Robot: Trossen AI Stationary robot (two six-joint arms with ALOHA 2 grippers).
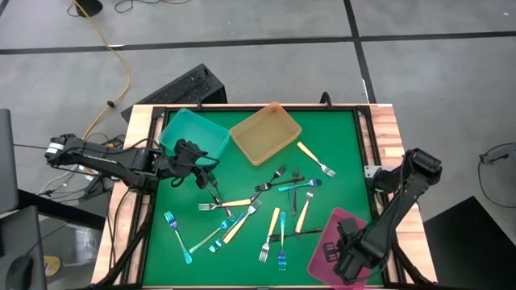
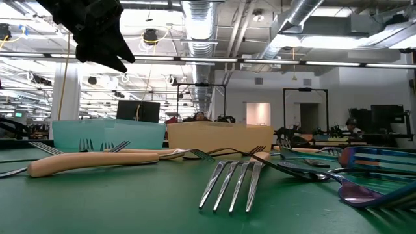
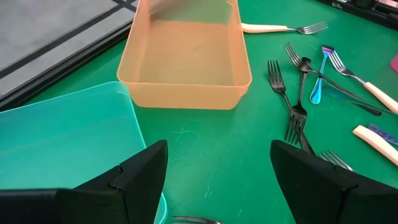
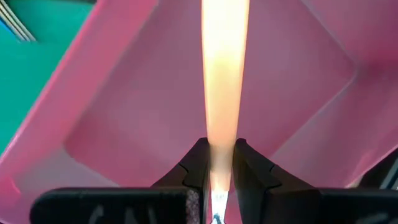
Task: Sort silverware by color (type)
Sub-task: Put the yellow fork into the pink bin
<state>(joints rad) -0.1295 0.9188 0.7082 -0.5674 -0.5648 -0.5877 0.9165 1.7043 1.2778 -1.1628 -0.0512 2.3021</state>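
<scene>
Forks with cream handles [image 1: 316, 159], iridescent teal ones [image 1: 177, 235] and dark grey ones [image 1: 274, 179] lie scattered flat on the green mat. My right gripper [image 1: 348, 256] hangs over the pink tray [image 1: 343, 219] at the near right, pointing down, shut on a cream-handled piece [image 4: 225, 74]. My left gripper [image 3: 217, 180] stands open above the mat beside the teal tray [image 1: 193, 133], with nothing between its fingers. In the low view it shows as a dark shape [image 2: 104, 39] at the upper left. My right gripper pinches the cream handle [image 4: 221, 146] between its two fingertips, from above and pointing down. The handle runs on ahead along the fingers, hanging over the pink tray's floor [image 4: 124, 112]. Its lower end leaves the picture, so I cannot tell whether it touches the tray.
The amber tray [image 1: 266, 131] stands at the far middle next to the teal one. Dark forks [image 3: 292, 93] lie on the mat just ahead of my left gripper. Wooden table edges frame the mat on the left and right.
</scene>
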